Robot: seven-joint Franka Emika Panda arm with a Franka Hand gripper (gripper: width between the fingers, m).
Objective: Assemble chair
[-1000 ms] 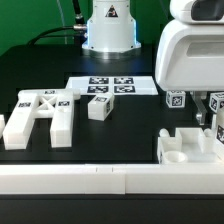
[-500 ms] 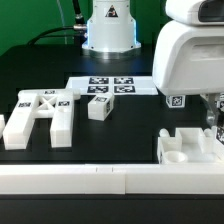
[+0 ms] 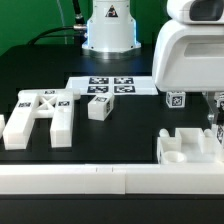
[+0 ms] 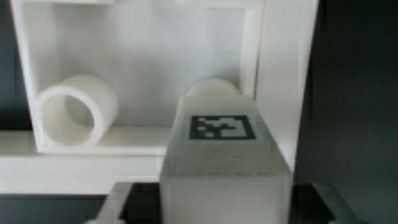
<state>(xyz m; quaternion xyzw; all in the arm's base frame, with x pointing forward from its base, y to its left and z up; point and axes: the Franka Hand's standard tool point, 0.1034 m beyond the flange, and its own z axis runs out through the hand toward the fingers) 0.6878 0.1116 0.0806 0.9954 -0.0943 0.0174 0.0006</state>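
Observation:
My gripper point(image 4: 222, 203) is shut on a white bar point(image 4: 222, 160) with a square tag on its face. The bar stands in a white notched chair part point(image 4: 143, 40) that has a round hole point(image 4: 75, 110). In the exterior view the gripper point(image 3: 214, 116) is at the right, mostly hidden by its own white housing, just above that notched part point(image 3: 186, 148). A tagged white piece point(image 3: 175, 99) shows beside the housing. The cross-braced plate point(image 3: 42, 112) lies at the left, and a small tagged block point(image 3: 99, 106) sits in the middle.
The marker board point(image 3: 112, 86) lies flat behind the small block. The robot base point(image 3: 108, 35) stands at the back. A long white rail point(image 3: 90, 180) runs along the front edge of the black table.
The gripper has closed without moving up or down. The parts on the table have not moved.

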